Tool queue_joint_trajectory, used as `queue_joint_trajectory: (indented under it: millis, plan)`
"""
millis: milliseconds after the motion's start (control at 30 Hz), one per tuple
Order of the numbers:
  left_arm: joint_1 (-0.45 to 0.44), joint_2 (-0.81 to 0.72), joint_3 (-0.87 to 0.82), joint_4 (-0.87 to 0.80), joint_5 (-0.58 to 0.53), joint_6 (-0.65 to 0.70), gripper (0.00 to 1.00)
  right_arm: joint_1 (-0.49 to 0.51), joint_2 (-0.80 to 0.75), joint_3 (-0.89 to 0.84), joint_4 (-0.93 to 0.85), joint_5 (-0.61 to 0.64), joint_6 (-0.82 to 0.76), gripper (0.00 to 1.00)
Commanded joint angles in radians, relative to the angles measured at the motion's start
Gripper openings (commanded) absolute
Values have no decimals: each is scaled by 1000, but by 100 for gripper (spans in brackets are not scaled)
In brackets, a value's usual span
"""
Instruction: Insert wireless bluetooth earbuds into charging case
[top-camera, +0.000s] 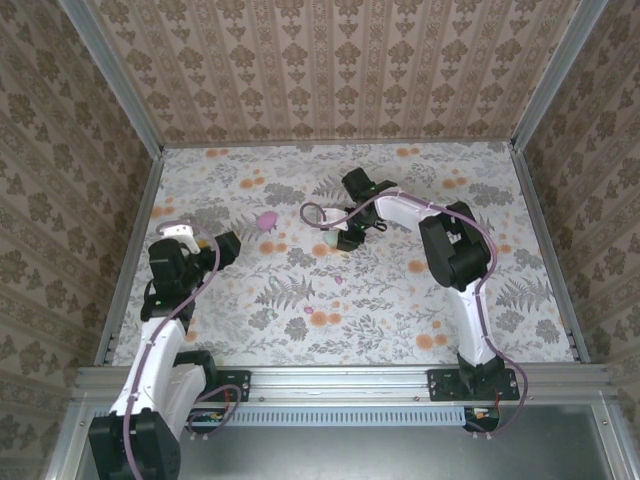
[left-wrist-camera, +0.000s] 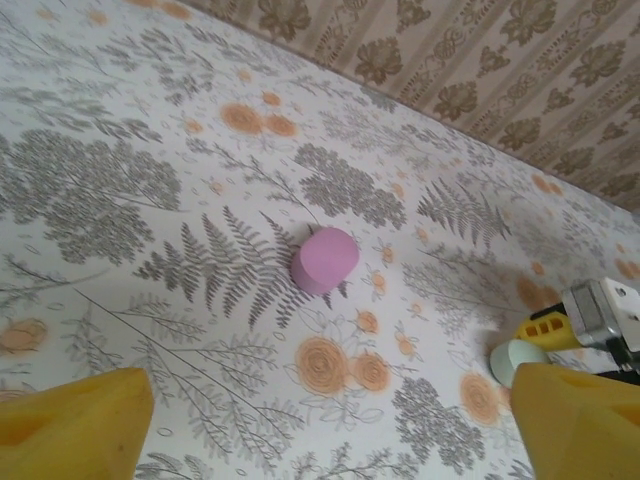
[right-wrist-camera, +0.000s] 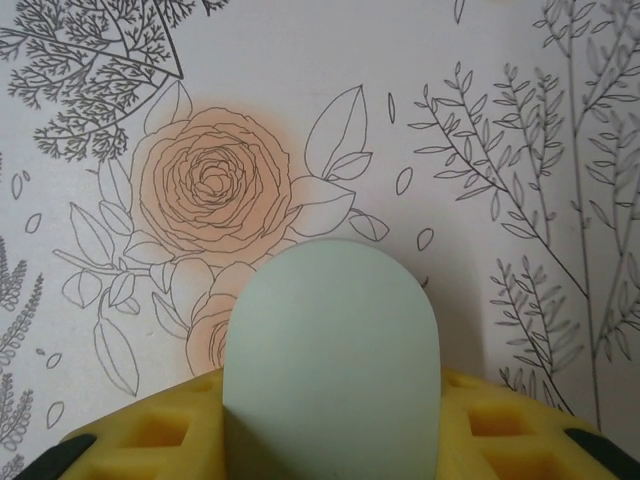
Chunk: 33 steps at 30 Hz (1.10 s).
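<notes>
One of the two pink earbuds (top-camera: 338, 281) that can be made out is a tiny fleck lying loose on the flowered bench (top-camera: 500, 310). It sits a short way back from the right pincer (top-camera: 345, 237), on the side toward that arm's own base, apart from it and touching nothing. It is too small to read its long axis or which way it faces. I can make out a second earbud.

Between the right pincer's yellow pads (right-wrist-camera: 140, 435) stands the mint case (right-wrist-camera: 330, 350). Its rounded end points forward, away from the wrist, and the pads lie close against both flanks, so this pincer looks clenched on the case. No seam or open lid is visible.

Further to that pincer's left lies the pink case (left-wrist-camera: 325, 260), alone on the bench. It is ahead of the left pincer (left-wrist-camera: 320, 420) and roughly on its centre line, well clear of the tips. The left pincer is released, jaws wide, with nothing between them.

My judgement is that the right arm is much nearer the first earbud, but it is occupied. The free left pincer would have to reach far to its right, past the pink case, and a thing so small calls for a fine, square approach from above.
</notes>
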Motion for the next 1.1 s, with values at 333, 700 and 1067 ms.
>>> queue_joint_trajectory:
  millis: [333, 700, 1067]
  plan:
    - [-430, 308, 303, 68, 90, -162, 88, 12, -597, -481, 545, -291, 318, 34]
    - [-683, 498, 492, 151, 110, -239, 90, 20, -825, -673, 675, -242, 369, 34]
    - [-692, 574, 553, 108, 82, -205, 73, 28, -850, -709, 748, -227, 368, 36]
